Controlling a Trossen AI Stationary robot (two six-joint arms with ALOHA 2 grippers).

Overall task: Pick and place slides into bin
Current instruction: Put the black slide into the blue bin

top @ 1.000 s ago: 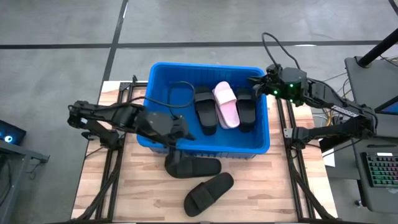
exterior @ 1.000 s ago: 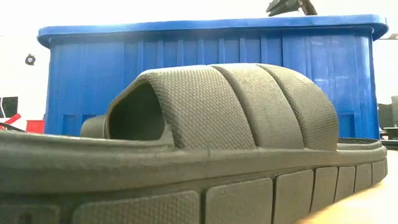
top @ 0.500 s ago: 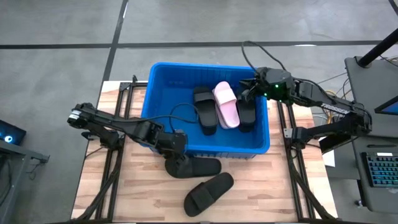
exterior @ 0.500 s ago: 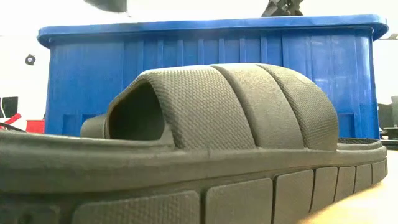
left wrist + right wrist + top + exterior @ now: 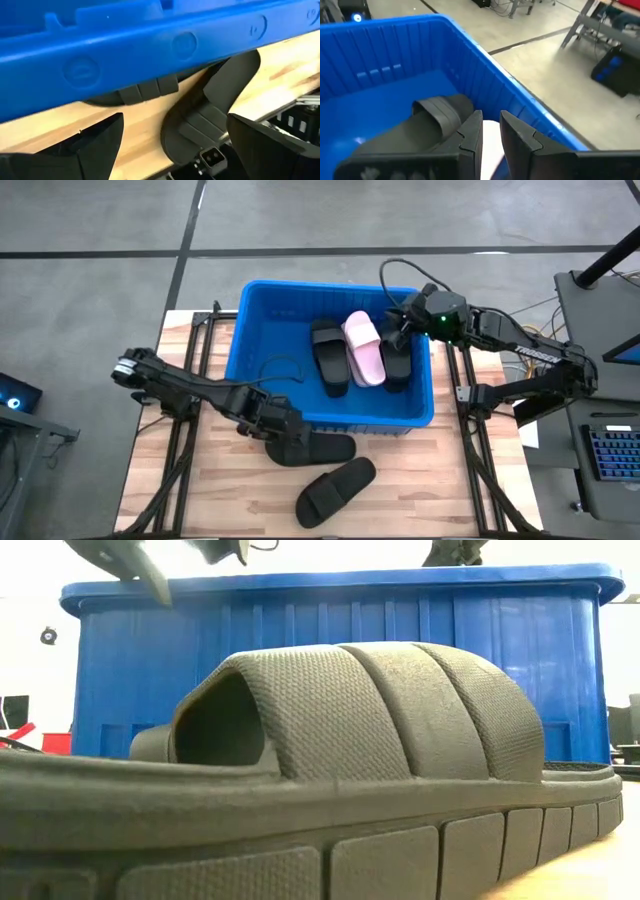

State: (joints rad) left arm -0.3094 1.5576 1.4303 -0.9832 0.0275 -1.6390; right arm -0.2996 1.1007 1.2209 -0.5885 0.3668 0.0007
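The blue bin stands at the table's far middle. Inside it lie a black slide, a pink slide and another black slide. Two more black slides rest sole-down on the wood: one against the bin's near wall, one nearer the front edge. My left gripper hangs open just outside the bin's near wall, above the left end of the nearer-wall slide. My right gripper hovers over the bin's far right corner, almost shut with nothing between its fingers.
In the low view the front slide fills the foreground, with the bin's near wall behind it. Metal frame rails run along both table sides. Bare wood lies left of the two slides.
My left gripper has come down from over the bin's near left part to just outside its near wall, rolling its wrist about a quarter turn and staying open. My right gripper has shifted slightly toward the table's left over the bin and rolled a little. The slides have not moved.
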